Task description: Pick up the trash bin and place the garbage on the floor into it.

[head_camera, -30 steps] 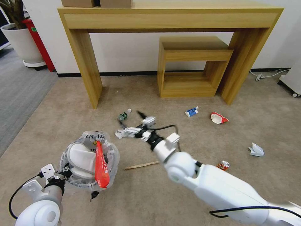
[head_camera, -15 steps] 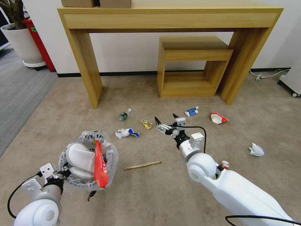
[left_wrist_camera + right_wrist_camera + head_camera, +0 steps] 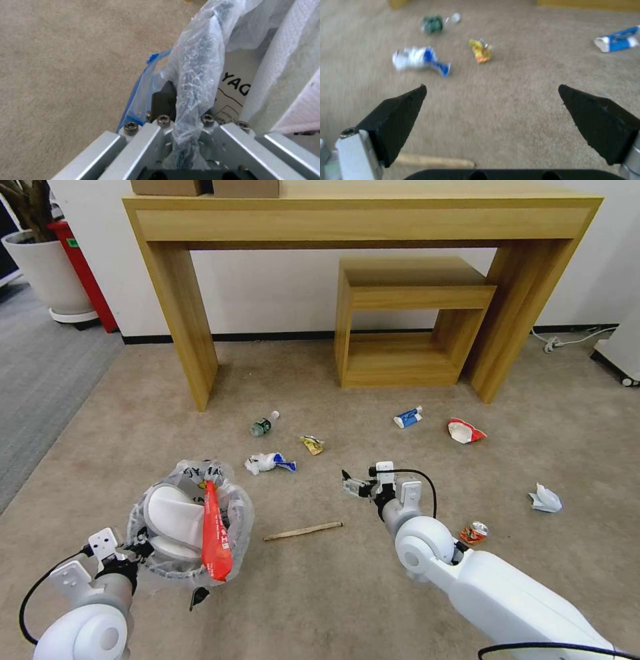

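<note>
Bin [image 3: 190, 523] off the floor [image 3: 373, 580] at lower left, bagged rim clamped in left gripper [image 3: 186, 130]; white slippers [image 3: 175, 517] and red paper [image 3: 215, 533] inside, paper poking over rim. Right gripper [image 3: 352, 485] low over carpet, jaws wide, empty. Stick [image 3: 303, 531] just beside it; wrapper [image 3: 269, 463], yellow scrap [image 3: 312, 445], bottle [image 3: 263, 425], tube [image 3: 407, 417], can [image 3: 474, 532] scattered beyond. Risks: thin bag slipping from the clamp and tipping bin; red paper sliding out; flat stick skidding under closing jaws.
</note>
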Motion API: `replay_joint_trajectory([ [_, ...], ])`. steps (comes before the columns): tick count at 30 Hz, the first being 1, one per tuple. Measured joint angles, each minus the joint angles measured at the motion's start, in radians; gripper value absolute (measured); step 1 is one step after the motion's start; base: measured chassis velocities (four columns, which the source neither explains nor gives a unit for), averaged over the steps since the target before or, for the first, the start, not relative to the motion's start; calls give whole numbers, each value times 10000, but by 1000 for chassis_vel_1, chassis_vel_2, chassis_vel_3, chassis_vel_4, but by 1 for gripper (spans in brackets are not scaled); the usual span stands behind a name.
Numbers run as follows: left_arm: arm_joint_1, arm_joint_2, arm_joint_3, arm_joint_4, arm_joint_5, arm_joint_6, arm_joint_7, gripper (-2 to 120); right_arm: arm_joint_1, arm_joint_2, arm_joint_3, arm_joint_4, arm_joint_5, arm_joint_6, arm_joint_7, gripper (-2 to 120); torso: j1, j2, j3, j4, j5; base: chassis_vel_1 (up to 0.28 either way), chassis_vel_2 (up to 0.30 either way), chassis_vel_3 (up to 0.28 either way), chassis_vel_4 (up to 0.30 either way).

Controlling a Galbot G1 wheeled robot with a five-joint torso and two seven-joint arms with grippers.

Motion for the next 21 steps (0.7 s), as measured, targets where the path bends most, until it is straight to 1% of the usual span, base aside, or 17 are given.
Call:
replay_joint_trajectory([
  [1, -59, 16, 53, 34, -3, -1, 5, 0, 152, -196, -404, -273, -363, 92, -400, 100, 0, 0, 1, -1, 0, 0, 0, 0, 0],
  [2, -59, 16, 53, 34, -3, -1, 5, 0, 152, -196, -404, -273, -363, 92, -400, 100, 0, 0, 1, -1, 0, 0, 0, 0, 0],
  [5, -93, -12, 100, 113, 9, -16, 37, 0, 434, -301, -1091, -794, -1502, 270, -1223, 100, 0, 0, 0, -1, -1, 0, 0, 0, 0],
  [6, -93, -12, 100, 113, 9, -16, 37, 0, 434, -301, -1091, -794, -1502, 270, -1223, 100, 0, 0, 0, -1, -1, 0, 0, 0, 0],
  [9, -58, -60, 96, 129, 46, -63, 78, 0, 696, -221, -1502, -1482, -2947, 893, -2046, 100, 0, 0, 0, 1, 1, 0, 0, 0, 0],
  [10, -50, -66, 91, 129, 47, -64, 83, 0, 737, -221, -1573, -1555, -3134, 951, -2174, 100, 0, 0, 0, 1, 1, 0, 0, 0, 0],
  [11, -50, -66, 91, 129, 47, -64, 83, 0, 737, -221, -1573, -1555, -3134, 951, -2174, 100, 0, 0, 0, 1, 1, 0, 0, 0, 0],
  [14, -45, -69, 77, 137, 56, -87, 92, 0, 951, -209, -2071, -1905, -3686, 1259, -2530, 100, 0, 0, 0, 1, 0, 0, 0, 0, 0],
  [21, -97, -73, 76, 243, 60, -90, 97, 0, 1073, -35, -2410, -2178, -3909, 1606, -2747, 100, 0, 0, 0, 1, -1, 0, 0, 0, 0],
])
